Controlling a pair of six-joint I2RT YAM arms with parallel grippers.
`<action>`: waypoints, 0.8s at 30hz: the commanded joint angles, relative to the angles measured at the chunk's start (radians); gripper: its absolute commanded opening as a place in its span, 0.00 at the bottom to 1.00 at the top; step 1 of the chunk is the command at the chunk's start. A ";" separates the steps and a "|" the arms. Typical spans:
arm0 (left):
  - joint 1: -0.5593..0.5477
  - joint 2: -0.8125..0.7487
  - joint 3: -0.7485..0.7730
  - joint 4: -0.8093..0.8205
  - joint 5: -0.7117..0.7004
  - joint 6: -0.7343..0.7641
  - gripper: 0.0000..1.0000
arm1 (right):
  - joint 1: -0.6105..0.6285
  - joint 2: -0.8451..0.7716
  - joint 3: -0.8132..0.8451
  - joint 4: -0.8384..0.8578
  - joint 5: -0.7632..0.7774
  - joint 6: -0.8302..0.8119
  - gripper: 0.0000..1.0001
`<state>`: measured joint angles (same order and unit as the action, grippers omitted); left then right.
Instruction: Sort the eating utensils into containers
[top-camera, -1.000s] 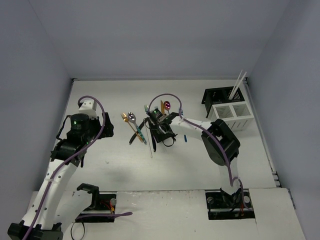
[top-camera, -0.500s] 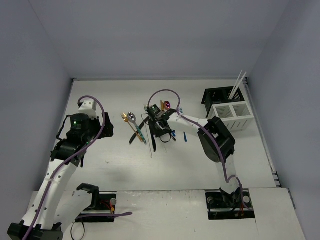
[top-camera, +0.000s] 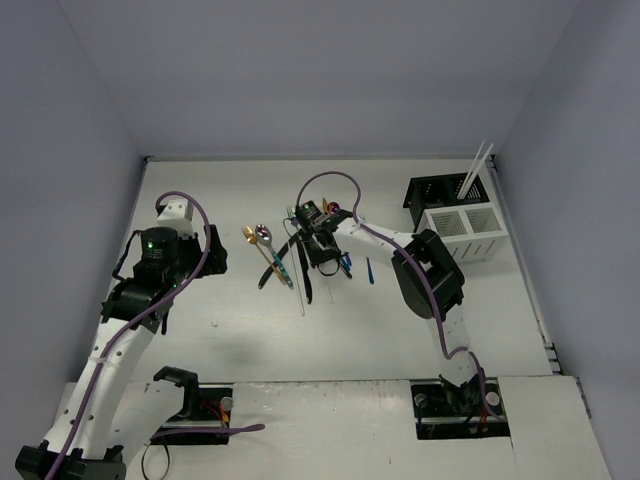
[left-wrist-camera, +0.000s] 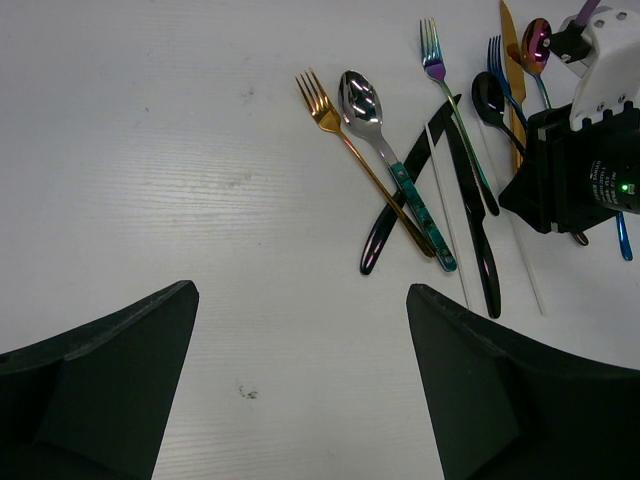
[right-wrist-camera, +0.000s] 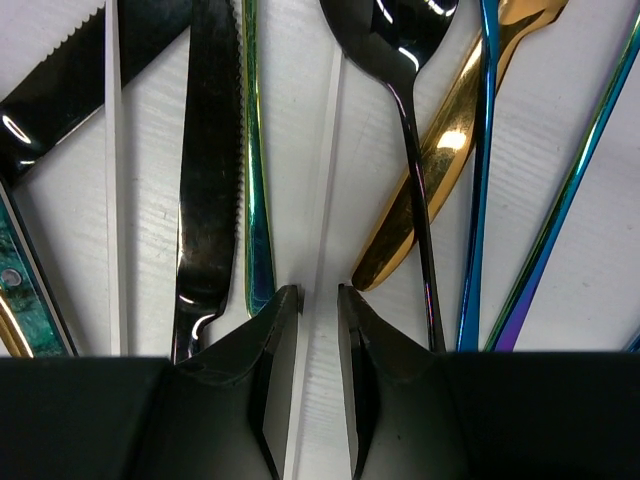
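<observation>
Right arm swung in over the last second. Right gripper (right-wrist-camera: 318, 300) went from the near edge of the utensil pile (top-camera: 285, 262) to its middle. Its jaws drew in narrow, 1 finger each side of a white stick (right-wrist-camera: 325, 200).

The pads don't bite yet (clear gap at the right finger). So the pick looks underway, nothing lifted.

Left gripper (left-wrist-camera: 300, 300) is unchanged: spread wide, empty, over bare table (left-wrist-camera: 150, 150) left of the pile.

Black caddy (top-camera: 432, 190) and white caddy (top-camera: 462, 235) sit far right, well apart from the pile. 2 tall white sticks (top-camera: 478, 165) stand in the black one.

Stick is matte, thin, straight. Neighbours are glossy metal: serrated black knife (right-wrist-camera: 210, 150), black spoon (right-wrist-camera: 395, 30), gold handle (right-wrist-camera: 430, 170), blue handle (right-wrist-camera: 478, 200). All lie close, so I'd expect them to drag along easily.
</observation>
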<state>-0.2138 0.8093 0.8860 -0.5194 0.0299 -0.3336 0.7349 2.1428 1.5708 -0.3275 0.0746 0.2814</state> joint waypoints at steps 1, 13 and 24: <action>0.007 0.003 0.011 0.045 0.009 -0.008 0.83 | -0.012 0.054 0.023 -0.061 0.024 -0.020 0.17; 0.007 0.007 0.010 0.045 0.008 -0.010 0.83 | -0.011 0.033 0.151 -0.107 -0.014 -0.030 0.00; 0.007 0.005 0.010 0.046 0.004 -0.009 0.83 | -0.056 -0.192 0.301 -0.162 0.022 -0.064 0.00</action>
<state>-0.2138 0.8116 0.8860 -0.5194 0.0299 -0.3336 0.7259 2.1228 1.7811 -0.4671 0.0478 0.2468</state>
